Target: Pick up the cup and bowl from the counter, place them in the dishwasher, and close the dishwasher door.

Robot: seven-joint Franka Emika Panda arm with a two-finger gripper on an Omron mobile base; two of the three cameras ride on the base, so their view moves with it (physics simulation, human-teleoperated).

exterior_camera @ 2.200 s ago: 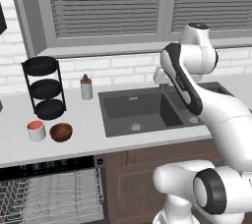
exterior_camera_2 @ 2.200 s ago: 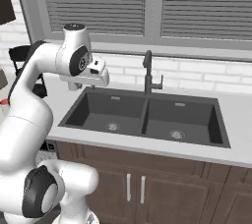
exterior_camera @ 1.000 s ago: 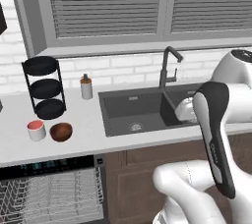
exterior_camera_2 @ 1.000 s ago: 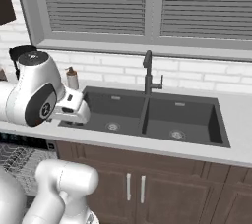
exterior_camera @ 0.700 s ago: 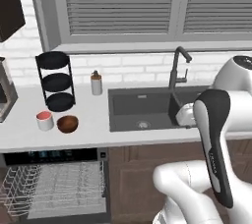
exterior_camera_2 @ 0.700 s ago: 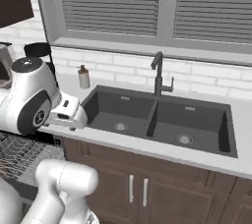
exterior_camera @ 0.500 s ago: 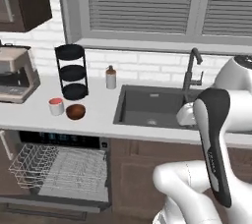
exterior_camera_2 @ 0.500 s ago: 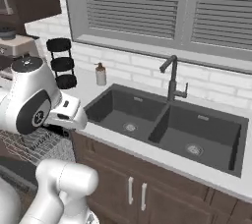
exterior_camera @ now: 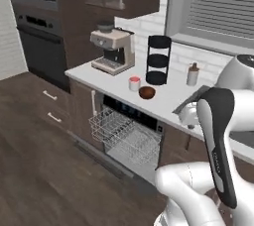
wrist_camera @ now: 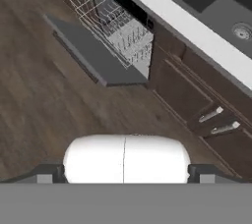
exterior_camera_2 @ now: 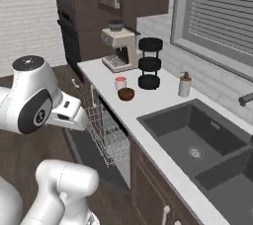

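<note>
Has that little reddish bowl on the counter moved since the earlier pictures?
No. The bowl still sits beside the cup, in front of the tiered rack; the camera shifted.

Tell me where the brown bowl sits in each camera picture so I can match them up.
Left base view: bowl on the counter, upper centre.
Right base view: bowl upper centre, near the counter's front edge.
Hand view: not in it.
Shared landmark: the black three-tier rack just behind it.

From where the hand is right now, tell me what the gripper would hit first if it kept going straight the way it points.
Most likely the wooden floor beside the lowered dishwasher door. The hand view looks down at bare floorboards at its centre, with the door and the pulled-out wire rack further up. Depth is unclear, so the door's edge could come first.
</note>
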